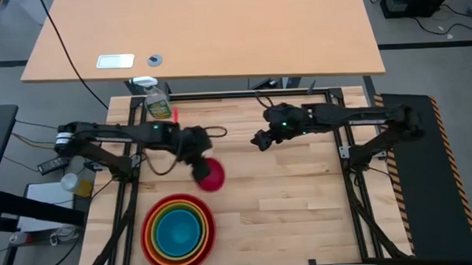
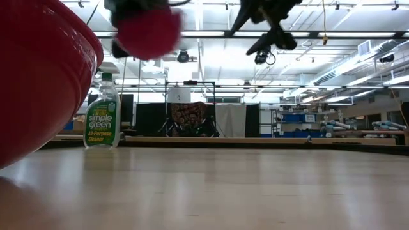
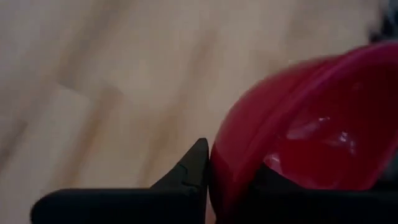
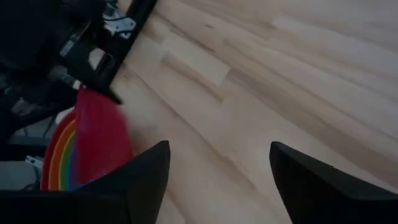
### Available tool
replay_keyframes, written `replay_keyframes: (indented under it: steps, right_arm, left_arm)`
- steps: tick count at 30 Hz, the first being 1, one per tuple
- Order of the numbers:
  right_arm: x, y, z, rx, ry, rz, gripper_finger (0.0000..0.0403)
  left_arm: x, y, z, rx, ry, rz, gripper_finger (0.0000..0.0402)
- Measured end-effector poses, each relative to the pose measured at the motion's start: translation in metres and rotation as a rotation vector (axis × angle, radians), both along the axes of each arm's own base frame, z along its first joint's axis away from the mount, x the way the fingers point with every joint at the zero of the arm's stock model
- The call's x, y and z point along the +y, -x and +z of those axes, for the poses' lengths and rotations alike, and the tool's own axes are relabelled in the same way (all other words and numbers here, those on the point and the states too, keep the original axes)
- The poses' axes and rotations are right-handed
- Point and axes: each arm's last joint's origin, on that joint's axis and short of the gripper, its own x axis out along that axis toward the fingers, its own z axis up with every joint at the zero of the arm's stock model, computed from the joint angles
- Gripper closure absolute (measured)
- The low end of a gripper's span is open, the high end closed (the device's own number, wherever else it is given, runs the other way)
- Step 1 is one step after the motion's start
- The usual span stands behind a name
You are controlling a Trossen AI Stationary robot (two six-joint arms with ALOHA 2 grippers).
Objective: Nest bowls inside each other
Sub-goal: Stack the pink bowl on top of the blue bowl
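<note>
The smallest bowl, magenta pink (image 1: pixel 212 176) (image 2: pixel 148 30), hangs in the air over the middle of the table, with my left gripper (image 1: pixel 196 161) (image 3: pixel 227 180) shut on it. The red, orange, green and blue bowls sit nested in one stack (image 1: pixel 179 229) near the table's front left; the red bowl's wall (image 2: pixel 38 76) fills the left of the low view. My right gripper (image 1: pixel 260 139) (image 4: pixel 217 180) hovers open above the table's middle right, with nothing between its fingers. My left gripper grips the pink bowl's wall (image 3: pixel 217 168) at the rim. One finger (image 3: pixel 186 174) is outside the bowl and the other (image 3: pixel 267 180) inside it. The fingers slant down from the table's left. The bowl hangs tilted, lifted clear of the table.
A yellow-green spray bottle (image 1: pixel 158 104) (image 2: pixel 102 112) stands at the table's far left. Bare wood lies between the stack and the right arm. The pink bowl (image 4: pixel 99 137) and the stack (image 4: pixel 59 162) show in the right wrist view.
</note>
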Motion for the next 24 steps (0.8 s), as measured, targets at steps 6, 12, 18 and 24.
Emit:
replay_keyframes:
  steps: [6,12,18,24]
  right_arm:
    - [0.009,0.012,0.01,-0.009,0.026,-0.021,0.0129]
    - [0.015,0.007,0.004,0.01,0.003,-0.026,0.0131]
    - [0.02,-0.003,-0.005,0.028,-0.02,-0.047,0.0131]
    - [0.025,-0.014,-0.016,0.043,-0.055,-0.044,0.0131]
  left_arm:
    - [-0.033,0.038,0.016,0.068,0.229,-0.318,0.0369]
    - [-0.075,0.061,0.015,0.182,0.228,-0.517,0.0379]
    - [-0.114,0.068,0.006,0.209,0.101,-0.624,0.037]
    - [-0.148,0.06,-0.02,0.236,-0.029,-0.813,0.0363]
